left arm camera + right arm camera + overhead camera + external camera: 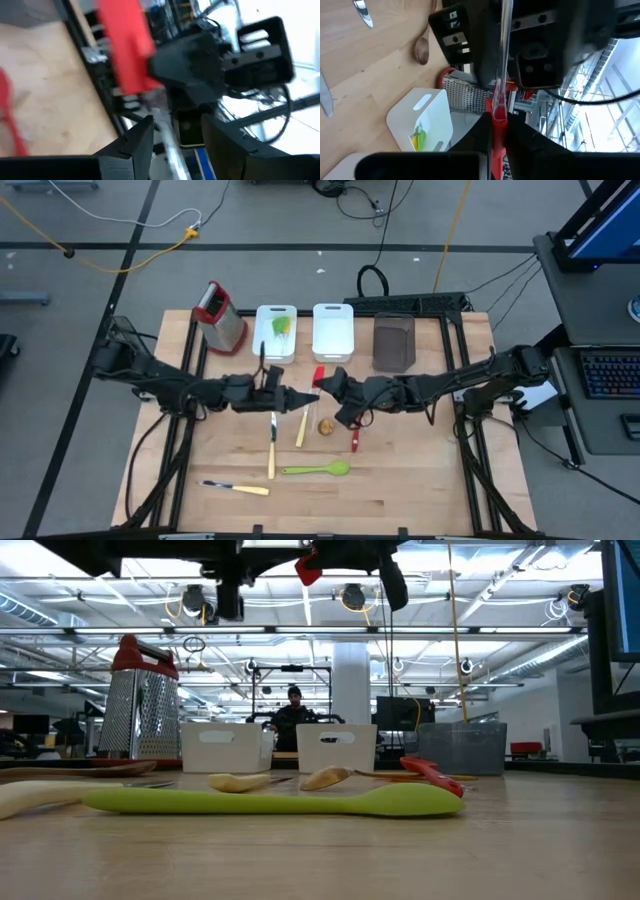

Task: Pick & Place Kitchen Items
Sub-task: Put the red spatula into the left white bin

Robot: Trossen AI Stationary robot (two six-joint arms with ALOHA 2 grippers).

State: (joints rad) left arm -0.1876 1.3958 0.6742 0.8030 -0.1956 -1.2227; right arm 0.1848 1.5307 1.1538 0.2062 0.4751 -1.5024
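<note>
A pale wooden table (400,480) stands on a grey floor crossed by cables, and the low view looks past it into a long bright hall where a person (294,708) sits behind a desk. Above the middle of the table, clear of the wood, hangs the red spatula (318,374), its red blade up and its clear handle running down from it. The right gripper (497,120) is clamped on it, fingers pressed together at the red end of the handle. The left gripper (172,137) meets it from the opposite side, its fingers (136,145) apart with the clear handle between them; no contact with it shows. On the wood below lie a cream-handled knife (271,442), another cream-handled knife (302,427), a small wooden spoon (325,426), a red utensil (354,442), a long green spoon (318,470) and a third knife (235,488). Along the far edge stand a steel grater (221,318) with a red top, a white bin (276,352) holding green and yellow utensils, a second white bin (333,352) and a dark bin (394,343)
</note>
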